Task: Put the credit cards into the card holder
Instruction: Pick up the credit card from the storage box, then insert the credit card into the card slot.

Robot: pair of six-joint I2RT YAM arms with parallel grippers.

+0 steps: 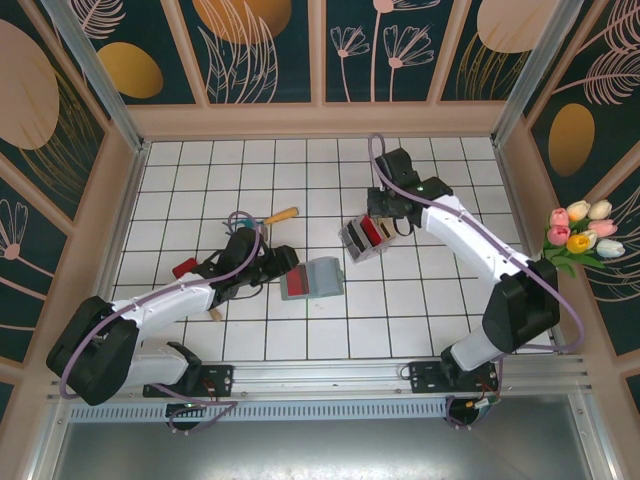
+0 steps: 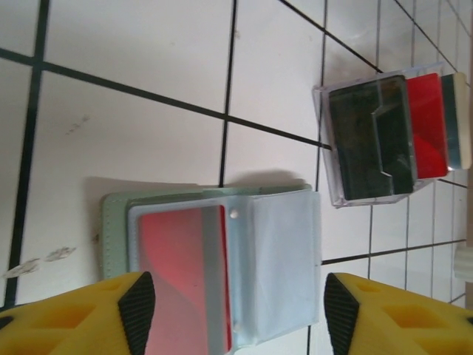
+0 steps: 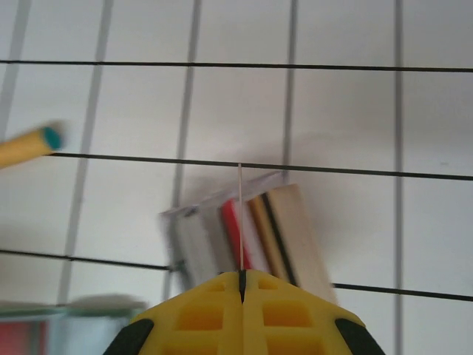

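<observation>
the left hand is hovering open over the holder, which is lying unfolded on the table with a red card showing inside. the right hand is pinching one card edge-on, just above the cards standing in a clear case near the holder, apart from it.

A bunch of tulips sits by the right wall. A yellow stick lies on the white tiled table, left of the middle. The walls have painted flowers.
</observation>
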